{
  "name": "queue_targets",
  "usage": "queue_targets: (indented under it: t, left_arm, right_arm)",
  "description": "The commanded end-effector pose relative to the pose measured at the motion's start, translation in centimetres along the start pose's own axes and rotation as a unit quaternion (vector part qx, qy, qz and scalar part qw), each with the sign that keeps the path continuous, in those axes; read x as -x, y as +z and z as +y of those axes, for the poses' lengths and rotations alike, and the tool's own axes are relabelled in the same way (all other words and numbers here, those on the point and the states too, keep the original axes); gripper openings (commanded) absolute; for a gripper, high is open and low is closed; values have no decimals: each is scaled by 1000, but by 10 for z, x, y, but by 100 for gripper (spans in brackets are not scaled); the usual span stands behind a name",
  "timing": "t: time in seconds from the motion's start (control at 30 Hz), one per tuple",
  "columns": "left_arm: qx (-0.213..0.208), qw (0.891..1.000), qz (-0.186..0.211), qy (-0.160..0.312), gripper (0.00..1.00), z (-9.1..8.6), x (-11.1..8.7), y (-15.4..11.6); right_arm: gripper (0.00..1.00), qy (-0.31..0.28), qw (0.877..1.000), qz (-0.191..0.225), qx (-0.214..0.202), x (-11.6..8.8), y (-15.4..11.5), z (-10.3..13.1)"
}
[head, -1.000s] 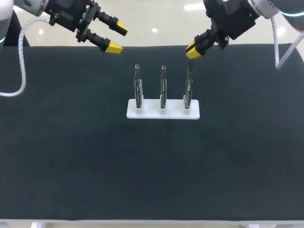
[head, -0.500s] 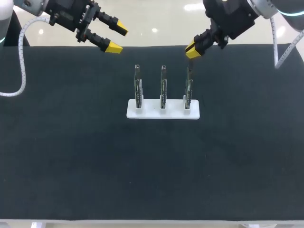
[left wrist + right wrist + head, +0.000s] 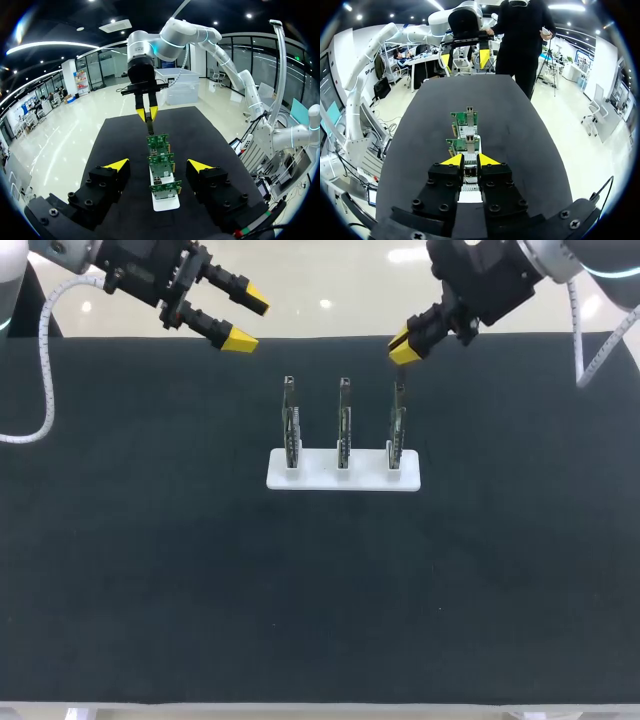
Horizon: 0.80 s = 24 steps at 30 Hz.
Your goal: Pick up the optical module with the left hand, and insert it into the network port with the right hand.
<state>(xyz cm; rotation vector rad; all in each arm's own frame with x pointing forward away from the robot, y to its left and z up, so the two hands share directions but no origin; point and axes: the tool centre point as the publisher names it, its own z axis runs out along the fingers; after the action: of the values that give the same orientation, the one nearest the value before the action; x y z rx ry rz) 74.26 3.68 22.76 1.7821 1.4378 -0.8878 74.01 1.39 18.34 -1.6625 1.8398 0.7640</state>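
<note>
1. On the black table point(image 3: 150, 570) stands one white holder point(image 3: 343, 481).
2. My right gripper point(image 3: 400, 345) is still above the holder's right-end board point(image 3: 397, 425). It is clenched.
3. My left gripper point(image 3: 247, 320) is released and empty, unchanged beyond the holder's far-left corner.
4. Three boards point(image 3: 343, 425) stand upright in the holder, and I cannot make out a separate module.

You've got a plain matte black worktop point(image 3: 150, 570), no pattern. The holder point(image 3: 343, 478) on it is white. The 3 boards point(image 3: 158, 142) are green w/ silver-grey bits in your wrist views, and look dull dark grey from the head cam. Left hand point(image 3: 247, 320) and right hand point(image 3: 402, 345) both have black bodies and bright yellow tips. Left arm point(image 3: 10, 270) and right arm point(image 3: 575, 252) have white-grey shells w/ a teal glow band. The cable point(image 3: 43, 350) by your left arm is white w/ fine dark flecks.
</note>
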Motion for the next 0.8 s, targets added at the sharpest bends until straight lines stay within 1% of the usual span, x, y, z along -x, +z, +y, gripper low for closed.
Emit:
queue_targets:
  t: [0.03, 0.8]
  left_arm:
    - [-1, 1000, 2, 0, 100, 0, 0, 0]
    - [-1, 1000, 2, 0, 100, 0, 0, 0]
  right_arm:
    - [0, 0, 1000, 4, 0, 1, -1, 0]
    - [0, 0, 1000, 0, -3, -1, 2, 0]
